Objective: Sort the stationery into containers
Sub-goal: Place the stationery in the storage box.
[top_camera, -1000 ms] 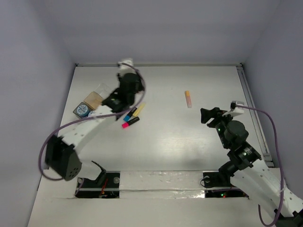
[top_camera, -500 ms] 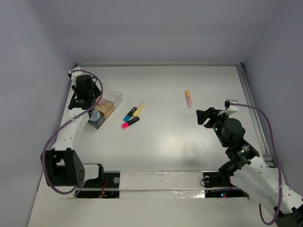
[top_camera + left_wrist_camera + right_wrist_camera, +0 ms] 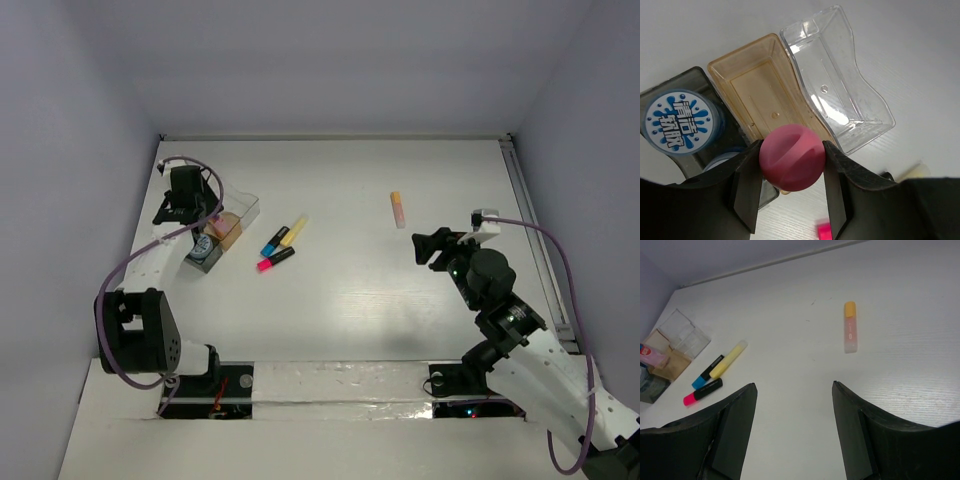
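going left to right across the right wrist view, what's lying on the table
containers → pink-capped highlighter → yellow highlighter → orange-pink tube

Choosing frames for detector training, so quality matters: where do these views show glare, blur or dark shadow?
Top external: soft even light, table crisp, faint shadow at its near edge. Left wrist: clear box glints; the left gripper, shut on the pink object, is dark and soft-edged. Right wrist: right gripper dark, underexposed; orange-pink tube sharp.
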`<state>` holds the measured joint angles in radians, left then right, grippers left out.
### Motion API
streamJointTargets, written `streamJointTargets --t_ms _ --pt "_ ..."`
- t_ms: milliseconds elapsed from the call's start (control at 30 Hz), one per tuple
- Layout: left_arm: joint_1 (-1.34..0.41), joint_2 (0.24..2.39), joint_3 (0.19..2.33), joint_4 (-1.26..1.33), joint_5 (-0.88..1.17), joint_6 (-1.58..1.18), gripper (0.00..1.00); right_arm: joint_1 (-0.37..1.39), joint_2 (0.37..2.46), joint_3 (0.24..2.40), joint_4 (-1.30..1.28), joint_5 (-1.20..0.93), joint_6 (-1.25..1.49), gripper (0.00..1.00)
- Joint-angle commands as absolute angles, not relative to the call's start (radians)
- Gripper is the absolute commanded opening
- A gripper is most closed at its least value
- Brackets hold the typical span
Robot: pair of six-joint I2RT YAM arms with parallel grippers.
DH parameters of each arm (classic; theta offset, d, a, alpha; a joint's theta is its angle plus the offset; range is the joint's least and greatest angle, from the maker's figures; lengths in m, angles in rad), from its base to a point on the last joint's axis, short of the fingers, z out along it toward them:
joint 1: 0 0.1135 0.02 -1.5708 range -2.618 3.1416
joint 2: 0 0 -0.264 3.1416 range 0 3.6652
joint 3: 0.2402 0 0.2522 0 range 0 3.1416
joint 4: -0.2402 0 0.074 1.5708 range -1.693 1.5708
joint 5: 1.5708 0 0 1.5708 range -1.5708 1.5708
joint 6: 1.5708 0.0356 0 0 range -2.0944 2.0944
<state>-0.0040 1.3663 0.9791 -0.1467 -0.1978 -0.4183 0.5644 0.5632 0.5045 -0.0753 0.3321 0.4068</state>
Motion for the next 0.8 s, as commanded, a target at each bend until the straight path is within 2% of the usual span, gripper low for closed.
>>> streamJointTargets --t_ms 0,133,233,267,300,333,367,400,500,567,667,700,767 --pt "0.012 1.384 0.991 -0.091 -0.164 -0.439 0.13 0.572 0.557 0.551 -0.037 0.321 0.390 0.68" --pt "0.012 1.437 0.999 -0.109 -0.147 -0.443 0.15 0.572 0.561 0.552 -0.037 0.318 0.390 0.68" --pt "0.012 1.453 1.008 -0.127 -0.188 -0.439 0.41 0.572 0.563 0.552 -0.037 0.316 0.390 0.68" --pt "0.012 1.456 1.012 -0.132 -0.207 -0.437 0.52 0.572 0.561 0.554 -0.035 0.316 0.390 0.68" --pt "0.012 1.459 1.014 -0.136 -0.222 -0.431 0.68 0.572 0.561 0.552 -0.035 0.316 0.390 0.68" --pt "0.012 1.460 1.017 -0.149 -0.257 -0.426 0.73 0.572 0.563 0.552 -0.034 0.316 0.390 0.68" --pt "0.012 1.463 1.025 -0.155 -0.274 -0.425 0.83 0.572 0.563 0.551 -0.034 0.316 0.390 0.68" --pt "0.012 1.463 1.028 -0.161 -0.288 -0.422 0.88 0.572 0.564 0.551 -0.034 0.313 0.390 0.68" --pt "0.012 1.450 1.034 -0.169 -0.331 -0.419 0.91 0.572 0.583 0.554 -0.031 0.301 0.388 0.67" --pt "0.012 1.414 1.034 -0.166 -0.370 -0.419 0.91 0.572 0.609 0.558 -0.029 0.279 0.385 0.61" --pt "0.012 1.321 1.022 -0.144 -0.377 -0.410 0.91 0.572 0.653 0.568 -0.031 0.270 0.380 0.31" --pt "0.000 1.292 1.017 -0.141 -0.380 -0.408 0.90 0.572 0.667 0.569 -0.031 0.270 0.380 0.18" --pt "-0.044 1.208 1.008 -0.133 -0.405 -0.396 0.90 0.572 0.707 0.575 -0.028 0.265 0.377 0.12"
